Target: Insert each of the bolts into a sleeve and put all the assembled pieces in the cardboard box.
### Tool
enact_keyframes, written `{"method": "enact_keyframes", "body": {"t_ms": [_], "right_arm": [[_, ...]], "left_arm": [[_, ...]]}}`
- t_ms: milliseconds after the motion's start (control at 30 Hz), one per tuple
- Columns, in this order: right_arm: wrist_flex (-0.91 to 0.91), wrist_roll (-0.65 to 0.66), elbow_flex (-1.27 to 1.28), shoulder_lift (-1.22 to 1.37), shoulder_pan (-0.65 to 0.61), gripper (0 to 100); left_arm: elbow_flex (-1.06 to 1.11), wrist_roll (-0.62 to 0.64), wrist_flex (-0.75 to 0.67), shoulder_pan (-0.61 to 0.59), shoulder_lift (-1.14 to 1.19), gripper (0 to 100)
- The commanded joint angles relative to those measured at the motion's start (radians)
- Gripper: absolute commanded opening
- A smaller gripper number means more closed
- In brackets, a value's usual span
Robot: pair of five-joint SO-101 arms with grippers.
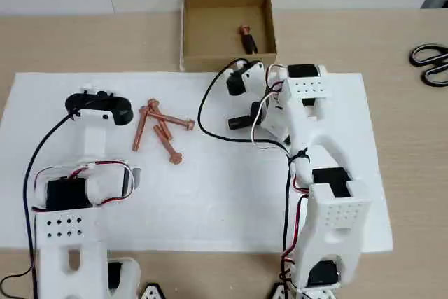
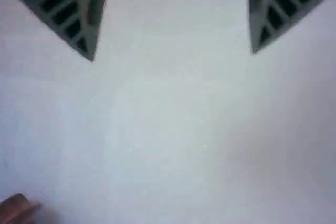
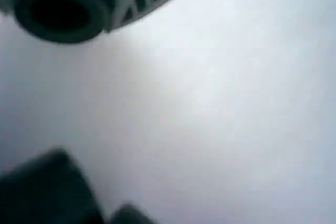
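Pairing was the step in hand, as we judged it: one assembled piece (image 1: 246,38) already lay inside the cardboard box (image 1: 190,29), at 12 o'clock of the white mat (image 1: 210,208), while a loose heap of copper bolts (image 1: 162,129) lay on the mat without sleeves. The left gripper (image 2: 170,35) hung over bare mat with its jaws wide apart and nothing between them. In the high view it sat at 9 o'clock of the bolts, just beside them, and one bolt head (image 2: 16,209) showed at the edge of its wrist view. The right gripper (image 1: 243,82) stood at 6 o'clock of the box, near its front wall. A black sleeve (image 3: 59,11) sat right by it, bore facing the wrist camera; we could not tell whether those jaws were clamped on it or merely beside it.

The next move, in our view, called for the left gripper to shift toward 3 o'clock, settle over a single bolt and close on its shank, which wanted care since the bolts lay crossed and touching. A black cable (image 1: 204,113) looped over the mat between the bolts and the right gripper and could snag a carry. Scissors (image 1: 430,61) lay well apart at 3 o'clock of the box, out of the way
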Motion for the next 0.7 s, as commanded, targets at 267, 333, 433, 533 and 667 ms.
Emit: {"method": "enact_keyframes", "body": {"t_ms": [267, 333, 433, 533, 667], "right_arm": [[0.193, -0.443, -0.092, -0.196, -0.031, 0.4], [0.220, -0.496, -0.092, -0.147, -0.039, 0.4], [0.229, -0.548, -0.092, -0.042, -0.054, 0.4], [0.206, -0.594, -0.094, 0.056, -0.061, 0.7], [0.194, -0.623, -0.094, 0.131, -0.085, 12.5]], "left_arm": [[-0.007, 0.003, -0.020, -0.003, -0.011, 18], [-0.007, 0.003, -0.020, -0.002, -0.011, 18], [-0.007, 0.003, -0.020, -0.002, -0.011, 18], [-0.007, 0.003, -0.020, -0.002, -0.011, 18], [-0.007, 0.003, -0.020, -0.002, -0.011, 18]]}}
